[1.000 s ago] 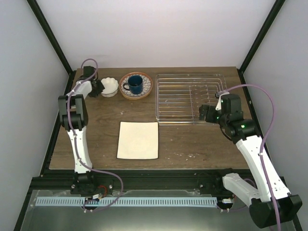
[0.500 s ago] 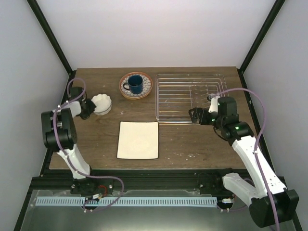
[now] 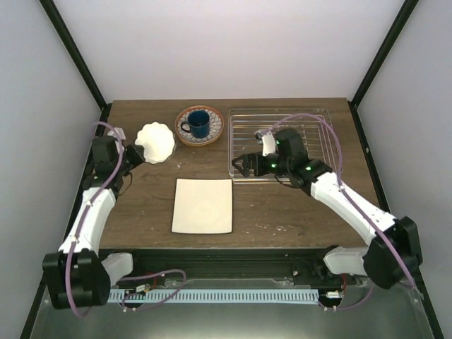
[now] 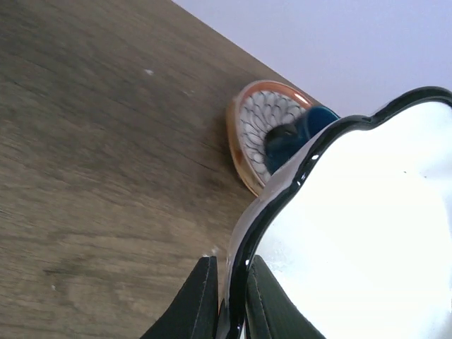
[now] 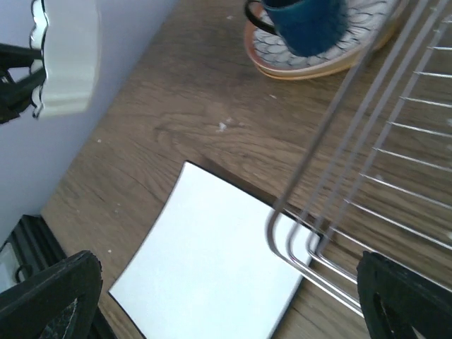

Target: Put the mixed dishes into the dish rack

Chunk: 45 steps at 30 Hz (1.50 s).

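Nothing loaded yet: dish rack [image 3: 311,113] at two o'clock sits empty. Left jaws pinch the white bowl [image 3: 156,142] by its rim at ten o'clock; right jaws gape, holding nothing. Mug [image 3: 198,123], patterned plate [image 3: 214,134] and cream plate [image 3: 203,205] wait on the worktop [image 3: 141,205].

Surface: a brown wood-grain top [image 3: 282,212] is seen in all three views, with darker streaks in the grain.
Specks: a few pale crumbs [image 3: 282,227] are scattered near the front edge, right of middle.
Walls: plain pale panels [image 3: 226,49] are set behind and at both sides.
Posts: two black bars [image 3: 74,53] are slanted up from the back corners.
Front rail: a black beam [image 3: 233,263] is fixed along the near edge.
Strip: a white slotted strip [image 3: 212,296] is laid on a grey metal ledge [image 3: 233,321] below the beam.
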Motion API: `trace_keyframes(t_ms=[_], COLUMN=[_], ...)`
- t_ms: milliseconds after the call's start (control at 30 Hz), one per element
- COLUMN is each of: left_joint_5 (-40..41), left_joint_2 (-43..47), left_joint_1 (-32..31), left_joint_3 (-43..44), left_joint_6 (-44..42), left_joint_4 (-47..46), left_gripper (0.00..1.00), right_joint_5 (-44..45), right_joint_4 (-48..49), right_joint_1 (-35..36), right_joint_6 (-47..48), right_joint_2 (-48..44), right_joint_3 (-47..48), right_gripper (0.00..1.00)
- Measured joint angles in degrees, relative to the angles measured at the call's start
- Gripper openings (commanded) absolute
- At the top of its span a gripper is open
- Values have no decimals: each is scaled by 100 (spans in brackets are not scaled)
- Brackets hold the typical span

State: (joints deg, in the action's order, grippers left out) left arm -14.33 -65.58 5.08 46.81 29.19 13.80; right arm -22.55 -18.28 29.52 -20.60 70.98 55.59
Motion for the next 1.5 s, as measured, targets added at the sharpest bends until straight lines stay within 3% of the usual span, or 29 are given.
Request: trace_keyframes(t_ms=[367, 833, 1500], left_joint_5=[-299, -579, -363], left_joint_2=[931, 1469, 1198], left_joint_1=[-555, -953, -964], left_joint_3=[-730, -796, -903], left_joint_6=[-286, -470, -557], left_joint_4=[612, 852, 901], left_gripper=[0, 0, 0], right_joint_5=[-614, -1119, -1062], right_joint_4=[935, 1521, 1626], right_joint_1=[442, 868, 994], right_joint_6=[-136, -133, 2], right_joint_2=[1215, 2559, 2597], right_joint_3=[1008, 1475, 1521], right_gripper=[100, 100, 100])
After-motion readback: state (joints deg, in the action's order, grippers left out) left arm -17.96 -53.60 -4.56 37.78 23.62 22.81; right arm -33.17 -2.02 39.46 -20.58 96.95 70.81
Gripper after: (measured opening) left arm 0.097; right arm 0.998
